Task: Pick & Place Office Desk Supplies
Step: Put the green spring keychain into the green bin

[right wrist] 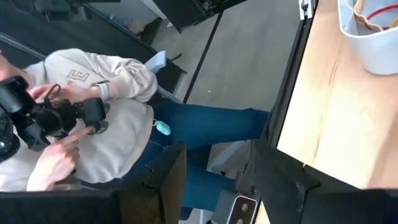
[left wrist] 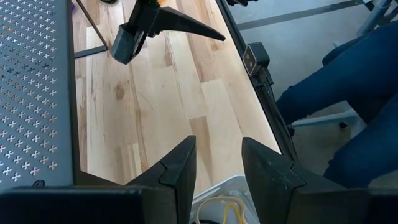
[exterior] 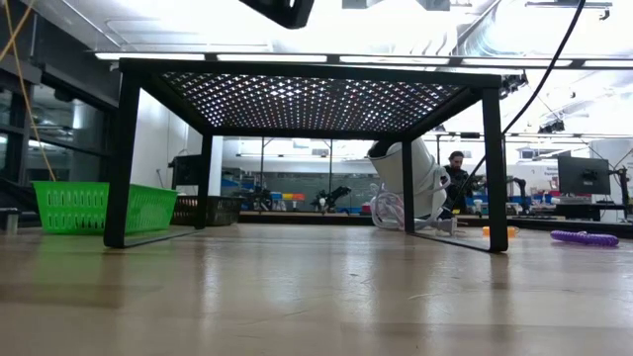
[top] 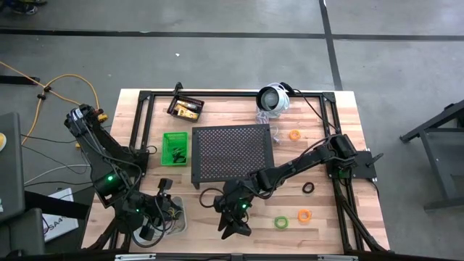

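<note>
clear bin (top: 174, 217) sits at the counter's (top: 319, 221) near-left corner, yellow and tan bands inside. left gripper (top: 151, 230) hovers just beside it, fingers (left wrist: 177, 171) released, grasping nothing. right gripper (top: 233, 226) hangs at the near edge, fingers (right wrist: 283, 174) released. green loop (top: 281, 222) and orange loop (top: 304, 215) lie near-right.

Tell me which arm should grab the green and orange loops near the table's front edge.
Right. Its tool hangs open near the front edge, close beside the green loop and orange loop. The left tool hovers open over the clear bin, farther away, with the right arm between.
</note>
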Controlling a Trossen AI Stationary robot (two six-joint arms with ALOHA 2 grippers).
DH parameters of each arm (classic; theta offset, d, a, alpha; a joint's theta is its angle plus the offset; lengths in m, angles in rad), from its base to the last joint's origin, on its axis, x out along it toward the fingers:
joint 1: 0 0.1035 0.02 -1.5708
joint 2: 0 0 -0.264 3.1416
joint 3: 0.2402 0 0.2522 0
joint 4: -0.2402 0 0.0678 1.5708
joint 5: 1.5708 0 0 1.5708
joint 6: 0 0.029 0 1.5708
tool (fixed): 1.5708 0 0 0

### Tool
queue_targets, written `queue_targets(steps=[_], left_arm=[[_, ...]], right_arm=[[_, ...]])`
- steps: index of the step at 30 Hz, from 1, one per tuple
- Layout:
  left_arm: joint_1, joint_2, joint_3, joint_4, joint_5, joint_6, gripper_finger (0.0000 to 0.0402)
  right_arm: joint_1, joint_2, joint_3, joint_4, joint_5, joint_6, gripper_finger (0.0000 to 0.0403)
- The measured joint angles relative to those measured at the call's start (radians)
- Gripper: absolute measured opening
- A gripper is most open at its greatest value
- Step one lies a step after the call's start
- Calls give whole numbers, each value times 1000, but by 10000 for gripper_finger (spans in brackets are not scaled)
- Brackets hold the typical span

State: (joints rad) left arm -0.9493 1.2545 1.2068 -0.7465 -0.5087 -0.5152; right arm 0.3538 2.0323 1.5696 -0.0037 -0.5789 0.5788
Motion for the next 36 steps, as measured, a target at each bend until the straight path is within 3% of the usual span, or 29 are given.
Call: queue_targets(steps=[15,31,36], left_arm=[[0,0,0,0,0,0,122],[0,0,0,0,0,0,122],[0,0,0,0,0,0,122]], right_arm=[[1,0,0,-2,21,-137,166],[38,0,0,-65,132,-131,166],[79,0,0,-126,136,-55,166]])
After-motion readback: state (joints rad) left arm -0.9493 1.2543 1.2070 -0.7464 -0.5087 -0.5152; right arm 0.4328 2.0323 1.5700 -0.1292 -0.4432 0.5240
